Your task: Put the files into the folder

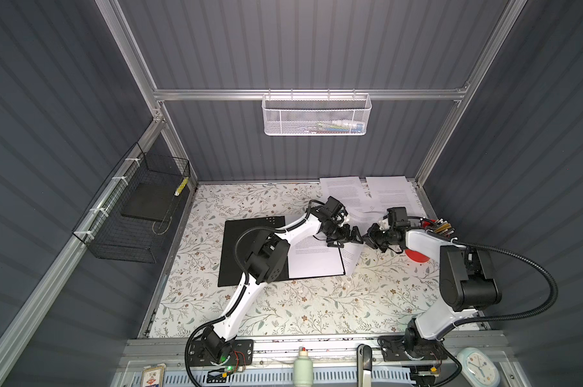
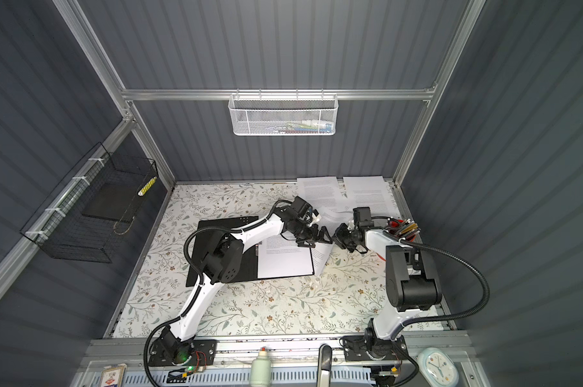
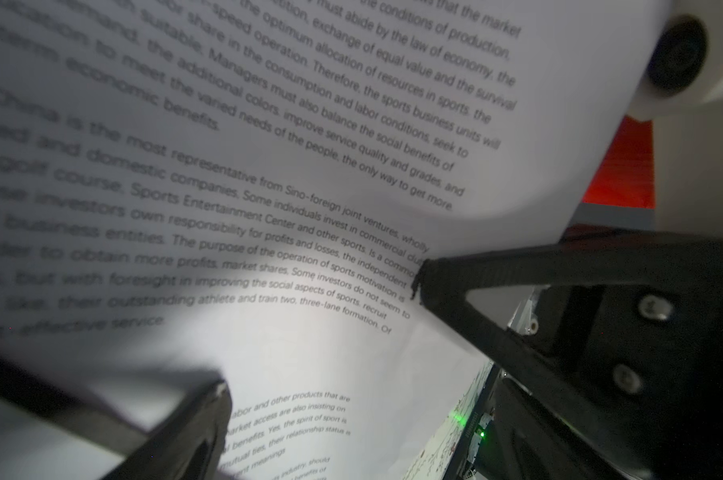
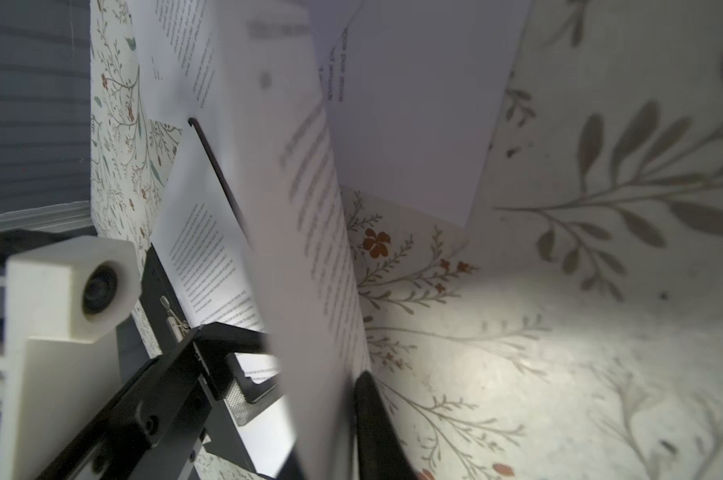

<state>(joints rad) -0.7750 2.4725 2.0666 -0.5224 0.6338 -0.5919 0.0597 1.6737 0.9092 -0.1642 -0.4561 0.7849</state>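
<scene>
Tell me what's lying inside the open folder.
A printed sheet lies flat on the right half of the folder. The left half shows bare black, but the left arm covers much of the middle, so anything beneath it cannot be seen.

One folder (image 1: 230, 268), open flat. Files (image 1: 317, 264): at least four white printed sheets, exact number unclear at the overlaps. Two robot arms: left arm (image 1: 241, 301), right arm (image 1: 442, 317). Two wall baskets: one white mesh basket (image 1: 317, 115), one black wire basket (image 1: 116, 249). Inside the black one, one dark flat slab (image 1: 149, 202) and one yellow-patterned stick (image 1: 181, 186). One red pen holder (image 1: 417, 258), pens too small to count. Along the front edge, one clock (image 1: 477, 367), one pale green bottle (image 1: 303, 368), one card box (image 1: 152, 377), one dark handle (image 1: 365, 360).
</scene>
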